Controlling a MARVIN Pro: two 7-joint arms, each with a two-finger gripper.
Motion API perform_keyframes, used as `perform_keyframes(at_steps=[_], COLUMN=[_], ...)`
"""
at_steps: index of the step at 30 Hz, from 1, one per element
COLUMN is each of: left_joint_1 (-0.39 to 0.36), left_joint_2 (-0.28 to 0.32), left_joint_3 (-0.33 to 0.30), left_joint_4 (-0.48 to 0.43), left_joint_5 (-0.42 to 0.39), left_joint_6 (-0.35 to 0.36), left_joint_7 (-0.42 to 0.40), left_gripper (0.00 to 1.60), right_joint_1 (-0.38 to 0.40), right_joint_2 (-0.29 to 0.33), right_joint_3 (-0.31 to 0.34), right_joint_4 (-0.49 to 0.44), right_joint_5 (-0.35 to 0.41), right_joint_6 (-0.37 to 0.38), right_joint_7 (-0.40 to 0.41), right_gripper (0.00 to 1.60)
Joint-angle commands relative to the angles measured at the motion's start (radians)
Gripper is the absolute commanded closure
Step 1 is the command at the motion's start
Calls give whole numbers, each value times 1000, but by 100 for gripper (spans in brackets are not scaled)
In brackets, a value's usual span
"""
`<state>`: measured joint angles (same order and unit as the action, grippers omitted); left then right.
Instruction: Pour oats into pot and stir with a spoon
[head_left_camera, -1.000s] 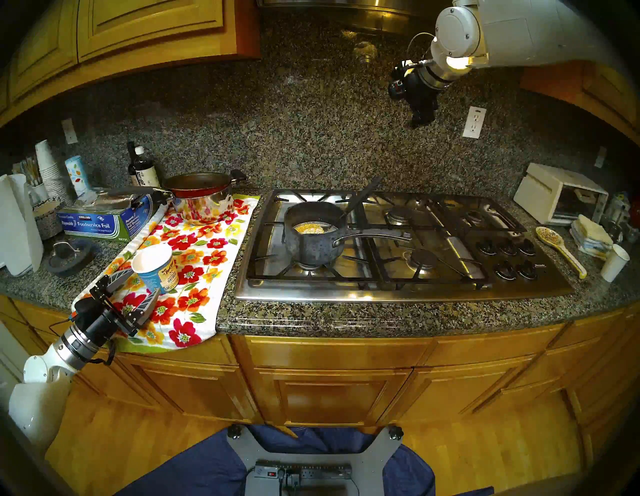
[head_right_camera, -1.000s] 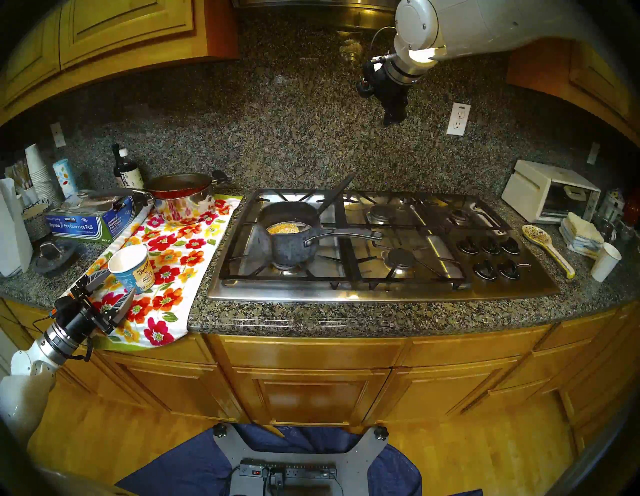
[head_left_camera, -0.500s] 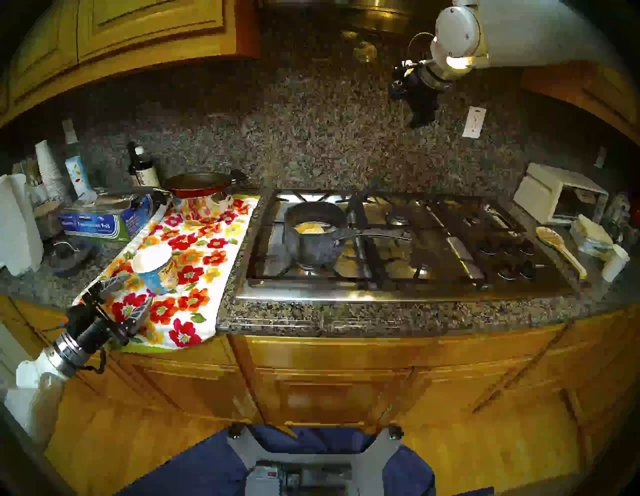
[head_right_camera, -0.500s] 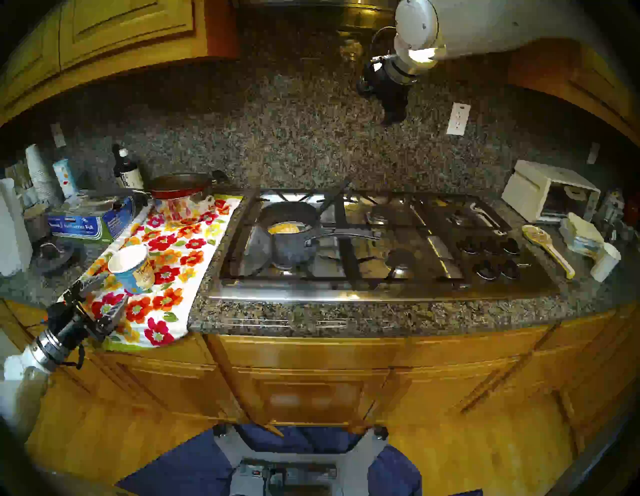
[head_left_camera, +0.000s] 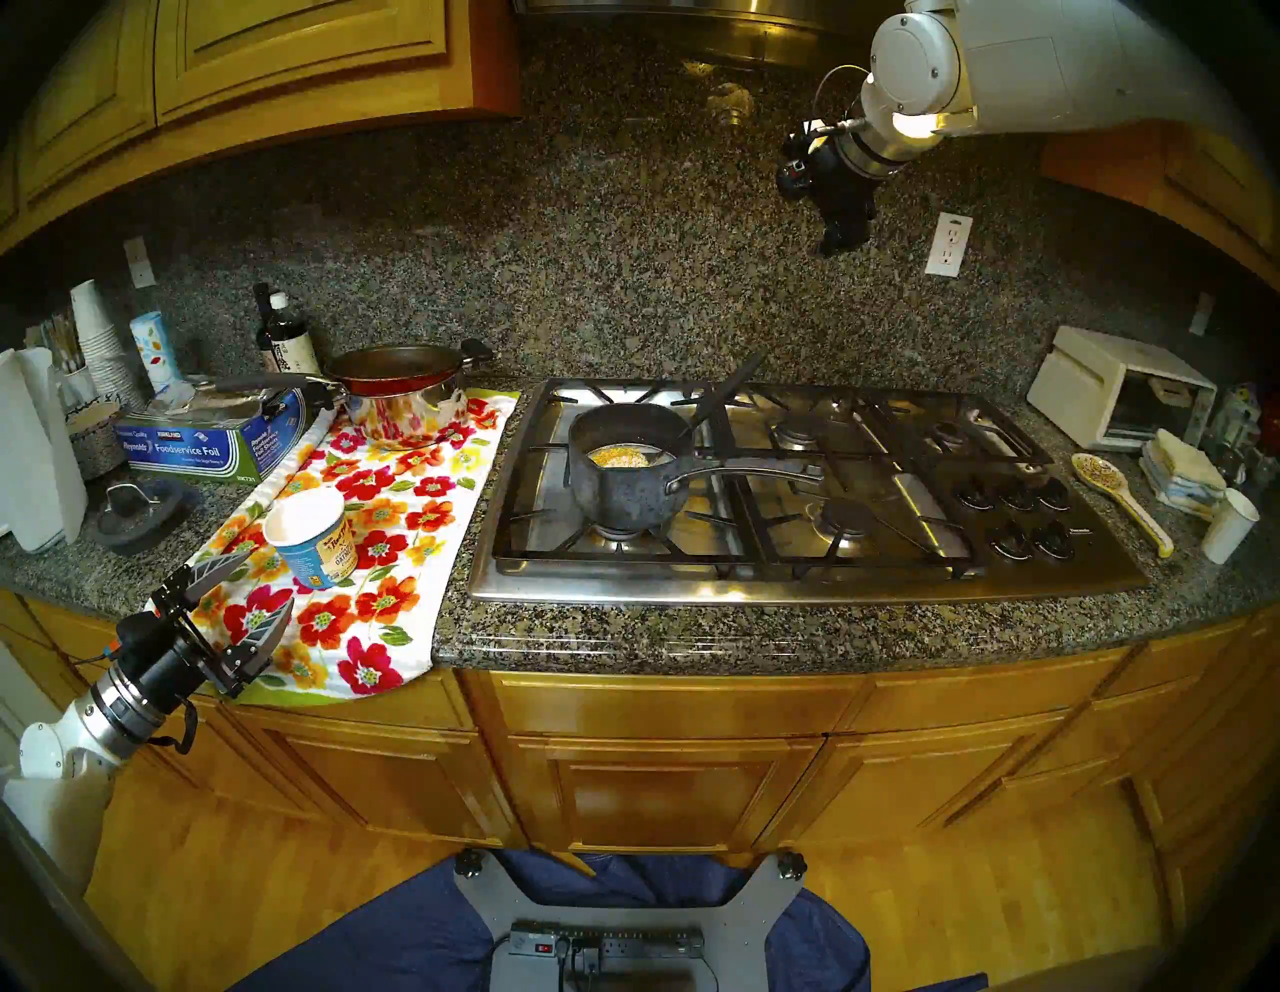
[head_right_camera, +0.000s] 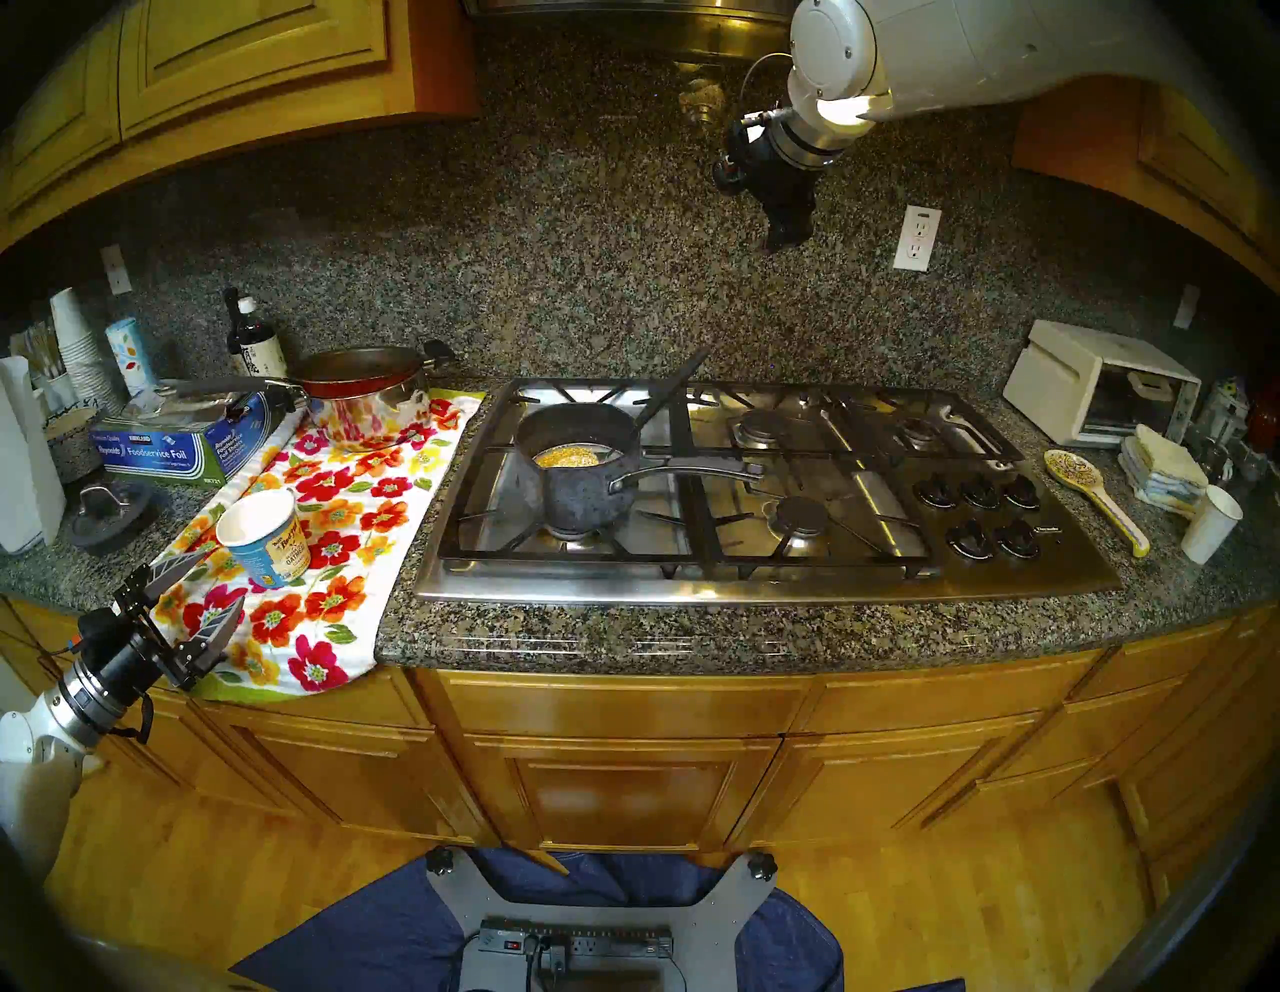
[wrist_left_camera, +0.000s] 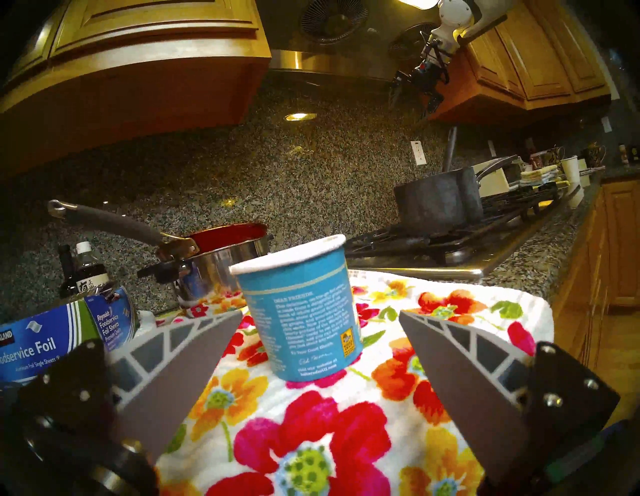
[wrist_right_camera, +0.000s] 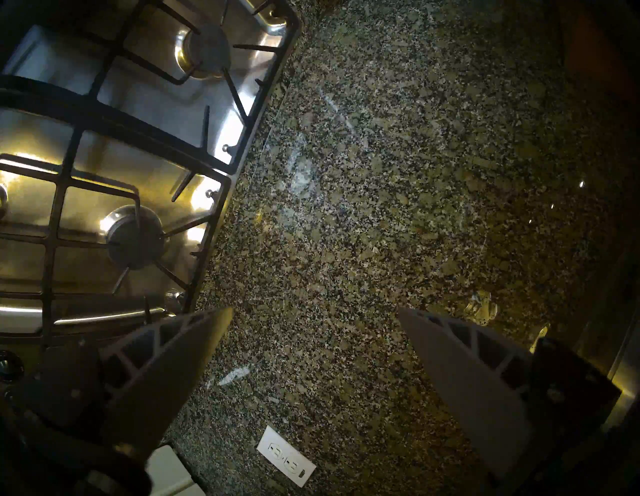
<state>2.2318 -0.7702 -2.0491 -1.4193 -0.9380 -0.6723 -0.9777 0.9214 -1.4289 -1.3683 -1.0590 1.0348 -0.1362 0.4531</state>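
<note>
So the left gripper sits just short of the cup, jaws spread wide, holding nothing. The cup stands upright on the flowered towel, left of the stove, and looks emptied, white inside showing. On the stove's near-left burner is the pot with oats already lying in the bottom, and the spoon leans in it, handle poking up toward the backsplash. The right gripper hangs high above the stove's back edge, jaws apart too, nothing in them. I'd say pouring's done, stirring's all that's left. Count: one oat cup, one pot of oats, one spoon in it, two grippers.
</note>
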Motion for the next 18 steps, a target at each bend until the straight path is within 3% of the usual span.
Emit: perform_keyframes(at_steps=[1,14,18], left_joint_1=[-5,-8,-8], left_joint_2=[3,-2,-2], left_joint_3=[-31,-36,-36], left_joint_4=[-21,-22,-21], left_joint_5=[-26,-24,-23], left_joint_6=[2,10,10], left_joint_7=[1,-5,-5], left_gripper=[0,0,0], right_joint_1=[37,37,34], right_joint_2=[3,3,48], right_joint_3=[3,4,61], right_joint_4=[31,31,36], right_joint_5=[0,-1,99], right_joint_6=[7,8,16], right_joint_7=[-10,-10,47], right_gripper=[0,0,0])
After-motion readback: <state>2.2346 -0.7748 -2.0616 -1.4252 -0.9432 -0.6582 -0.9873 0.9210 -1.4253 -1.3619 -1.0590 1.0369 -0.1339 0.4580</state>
